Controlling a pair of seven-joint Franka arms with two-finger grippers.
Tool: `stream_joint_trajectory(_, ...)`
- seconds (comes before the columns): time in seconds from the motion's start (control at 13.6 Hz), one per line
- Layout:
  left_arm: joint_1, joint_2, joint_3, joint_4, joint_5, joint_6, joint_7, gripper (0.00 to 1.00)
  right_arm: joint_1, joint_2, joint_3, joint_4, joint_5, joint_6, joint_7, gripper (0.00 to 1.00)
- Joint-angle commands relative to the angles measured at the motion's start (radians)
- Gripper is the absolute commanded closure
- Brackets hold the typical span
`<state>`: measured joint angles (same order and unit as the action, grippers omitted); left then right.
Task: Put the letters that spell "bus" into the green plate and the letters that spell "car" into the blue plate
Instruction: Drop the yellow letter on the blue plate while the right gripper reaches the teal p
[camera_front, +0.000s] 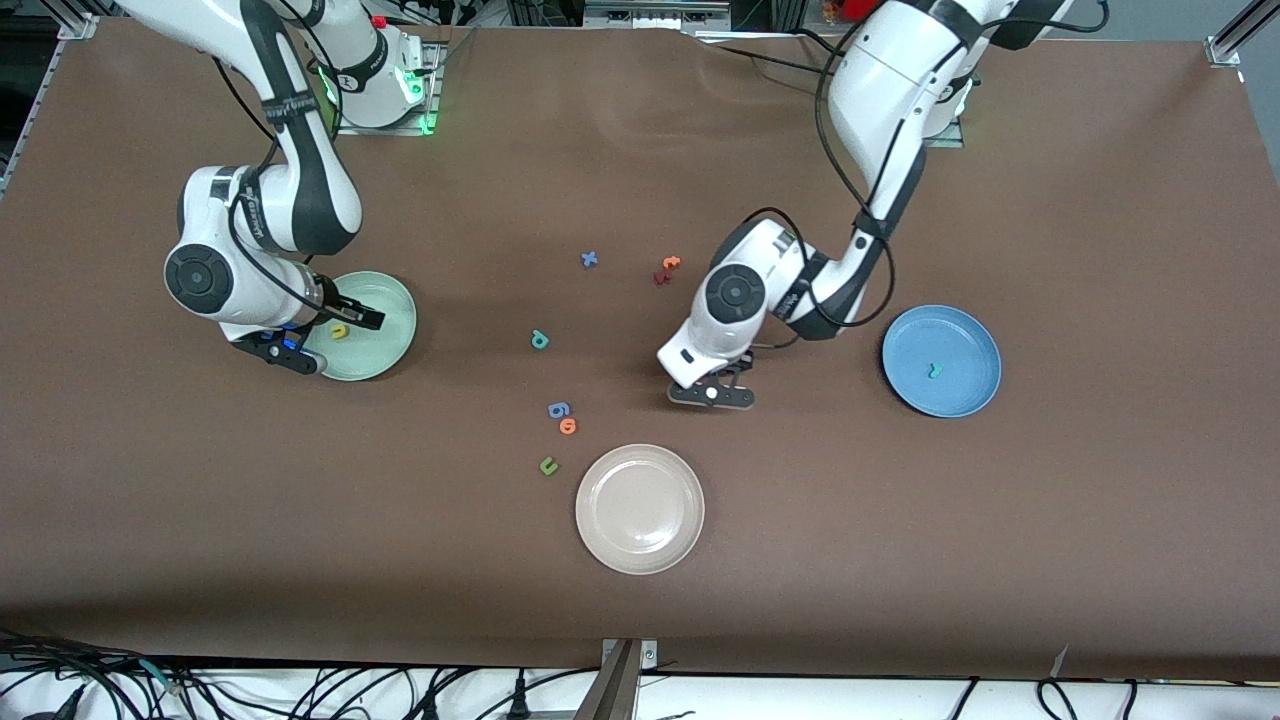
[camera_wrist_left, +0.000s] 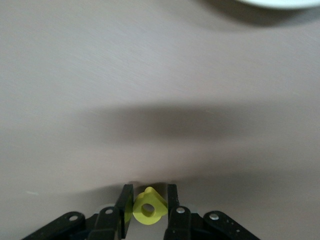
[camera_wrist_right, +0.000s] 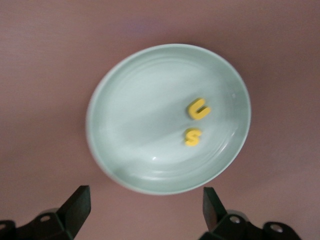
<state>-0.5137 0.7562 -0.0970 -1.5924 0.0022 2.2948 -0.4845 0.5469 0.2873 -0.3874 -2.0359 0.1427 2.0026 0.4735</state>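
Front view, near to far: beige plate sits closest to cam, empty, not part of the job. Just past it, toward the right arm's end, a loose cluster: green u, orange o, blue letter. Left gripper is down at the desk between the beige plate and the blue plate; left wrist view shows its fingers narrow, pinching a yellow letter w/ a round hole, prob. the a. Blue plate holds a teal r only, so "car" is one in, one in hand. Teal b lies mid-desk, not yet moved. Right gripper is over the green plate, fingers wide and empty; yellow u and yellow s lie in the plate. Farthest out: blue x and a red/orange pair. Teal c not visible. Step in hand, imo: left arm grasping the a; next it needs a lift and a carry to the blue plate, clearing the rim. Right arm should go for the b next. Room: open desk between left gripper and blue plate; b has clear space all round; desk edges well away.
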Motion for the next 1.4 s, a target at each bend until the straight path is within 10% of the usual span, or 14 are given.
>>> stream_joint_trajectory(0.0, 0.064, -0.080, -0.006, -0.018, 0.036, -0.107, 0.090, 0.87, 0.002, 0.001, 0.094, 0.078, 0.014, -0.045, 0.178, 0.01)
stream_joint_trajectory(0.59, 0.351, -0.313, -0.018, -0.303, 0.160, -0.061, 0.510, 0.89, 0.016, 0.140, 0.340, 0.098, 0.014, 0.258, 0.666, 0.01)
stream_joint_trajectory(1.1, 0.549, -0.382, -0.021, -0.536, 0.150, 0.056, 0.666, 0.88, 0.088, 0.271, 0.343, 0.092, 0.014, 0.461, 0.751, 0.02)
stream_joint_trajectory(1.18, 0.555, -0.383, -0.021, -0.549, 0.150, 0.057, 0.666, 0.79, 0.088, 0.276, 0.343, 0.094, 0.014, 0.462, 0.751, 0.02)
stream_joint_trajectory(1.33, 0.555, -0.388, -0.023, -0.552, 0.147, 0.032, 0.665, 0.00, 0.088, 0.286, 0.343, 0.094, 0.014, 0.487, 0.752, 0.02)
